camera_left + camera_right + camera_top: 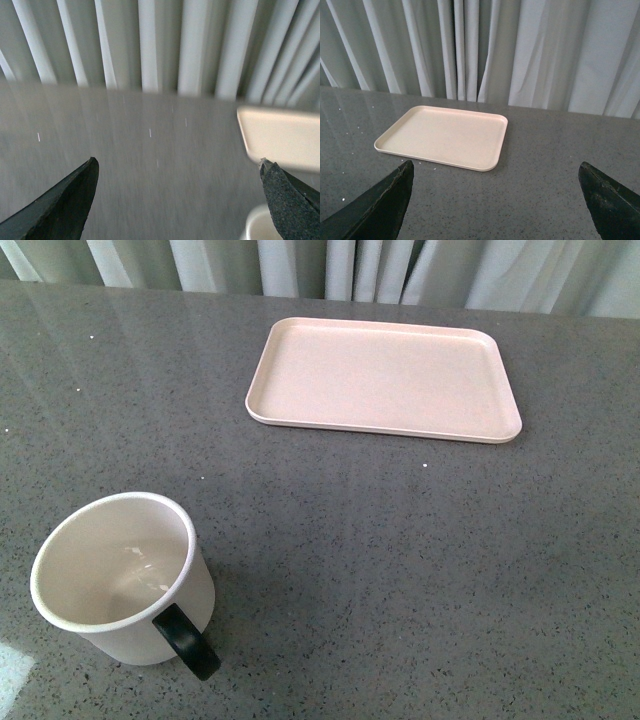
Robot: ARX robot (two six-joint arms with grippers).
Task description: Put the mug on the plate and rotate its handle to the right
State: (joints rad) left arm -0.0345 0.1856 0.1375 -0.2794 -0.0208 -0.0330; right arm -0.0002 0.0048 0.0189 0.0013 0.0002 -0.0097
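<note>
Logging zero progress: the mug (120, 580) is sitting upright on the grey table (420, 560), well short of the plate (385, 380) and left of it, handle (188, 640) pointing away from the plate. I am seeing left gripper (177, 165) and right gripper (495, 167) spread wide, holding nothing. Curtain (330, 265) is hanging beyond the plate; nothing is blocking the way.

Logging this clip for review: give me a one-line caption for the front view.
Upright white mug, handle facing the camera, on the grey table; empty pink plate farther back right.
</note>
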